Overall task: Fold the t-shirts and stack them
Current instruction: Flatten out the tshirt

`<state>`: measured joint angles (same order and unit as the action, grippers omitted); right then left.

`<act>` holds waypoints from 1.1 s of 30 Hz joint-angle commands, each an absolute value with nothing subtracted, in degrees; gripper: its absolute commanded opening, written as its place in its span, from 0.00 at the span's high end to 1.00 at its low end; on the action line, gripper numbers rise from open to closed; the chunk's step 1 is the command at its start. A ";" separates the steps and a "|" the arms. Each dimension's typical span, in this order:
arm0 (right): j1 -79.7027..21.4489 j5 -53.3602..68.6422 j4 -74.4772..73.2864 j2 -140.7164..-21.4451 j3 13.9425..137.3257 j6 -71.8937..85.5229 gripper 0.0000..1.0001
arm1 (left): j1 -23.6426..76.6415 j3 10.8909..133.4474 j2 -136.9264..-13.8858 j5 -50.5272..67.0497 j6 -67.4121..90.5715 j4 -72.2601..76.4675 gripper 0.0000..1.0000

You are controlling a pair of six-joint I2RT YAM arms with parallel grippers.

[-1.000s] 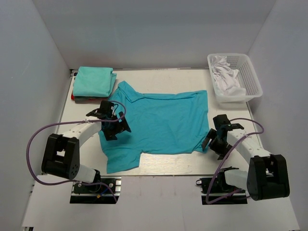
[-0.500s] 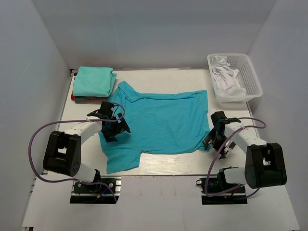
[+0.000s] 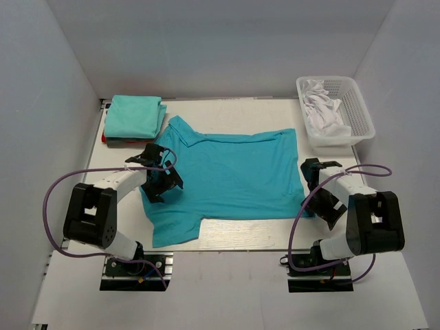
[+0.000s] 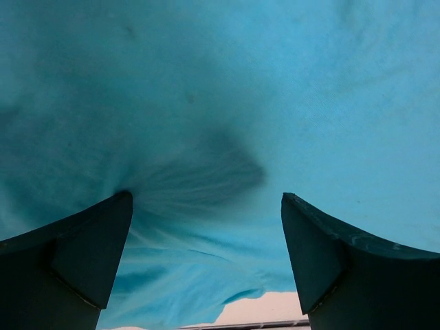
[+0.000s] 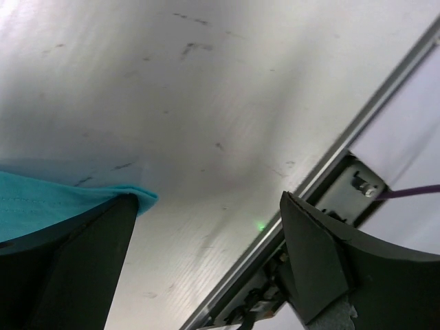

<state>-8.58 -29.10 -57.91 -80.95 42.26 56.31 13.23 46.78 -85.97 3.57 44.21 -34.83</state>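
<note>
T-shirts sit in two places: the turquoise t-shirt (image 3: 237, 175) is spread flat across the middle of the table (image 3: 240, 106), and the folded mint-teal t-shirts (image 3: 133, 115) are stacked as a neat rectangle at the far left corner. The left claw (image 3: 159, 187) is down over the left part of the spread shirt, between its two sleeves. The right claw (image 3: 324, 206) is at the shirt's near right corner, close to the table's front edge. From above I can't make out either pair of jaws; the wrist views can. The left wrist view shows the dark fingers (image 4: 69, 254) spread wide, with soft knit cloth filling most of the view. Fine creases fan out from a shadowed pucker between the tips, but nothing is pinched. The right wrist view shows those jaws equally wide and holding nothing. The pointed tip of the turquoise hem lies just beside one fingertip, and I cannot tell whether that finger presses on it. The rest of that view is bare, pale, scuffed tabletop with a metal rail (image 5: 323, 172) along its edge and a purple cable (image 5: 412, 191) beyond. Only the overhead view takes in the white lattice basket (image 3: 364, 113) at the far right, close beside the shirt, with crumpled white cloth (image 3: 323, 113) heaped inside.
</note>
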 commanded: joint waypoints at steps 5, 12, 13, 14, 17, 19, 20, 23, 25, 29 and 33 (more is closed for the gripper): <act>-7.82 -34.98 -65.30 -82.71 43.76 56.52 0.10 | 13.89 48.77 -86.66 -1.76 42.55 -39.02 0.00; -8.44 -23.39 -55.30 -68.25 45.17 39.85 0.10 | 13.89 50.62 -82.45 4.66 39.11 -37.62 0.00; -8.44 -21.81 -53.02 -66.90 45.52 37.90 0.10 | 13.89 50.62 -80.96 5.27 38.59 -37.62 0.00; -8.35 -16.49 -49.26 -64.45 47.27 35.71 0.10 | 13.89 52.19 -80.25 5.27 37.97 -37.62 0.00; -9.05 -10.85 -46.07 -62.14 50.87 30.78 0.10 | 13.89 55.44 -79.37 3.44 36.74 -38.32 0.00; -9.31 -8.02 -42.39 -63.01 52.03 26.47 0.10 | 13.89 57.38 -79.37 2.90 35.08 -38.32 0.00; -10.10 -7.39 -41.58 -64.58 53.08 25.85 0.10 | 13.89 59.83 -80.58 2.20 35.07 -37.80 0.00; -10.98 -5.45 -36.84 -70.64 56.42 24.00 0.10 | 13.89 65.01 -85.94 0.54 34.54 -37.18 0.00; -11.51 -4.75 -32.54 -73.82 58.70 23.04 0.10 | 13.19 67.31 -90.77 0.01 34.54 -35.87 0.00; -12.04 -6.04 -23.21 -83.88 62.30 21.62 0.10 | 13.18 74.85 -100.00 0.44 34.54 -32.61 0.00; -12.22 -9.31 -28.38 -96.57 75.11 19.61 0.10 | 13.89 85.67 -111.07 -3.33 33.23 -35.59 0.00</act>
<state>-12.08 -7.20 -30.89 -90.65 68.25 22.76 13.63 79.02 -107.00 0.10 34.65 -35.07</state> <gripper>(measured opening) 0.899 0.990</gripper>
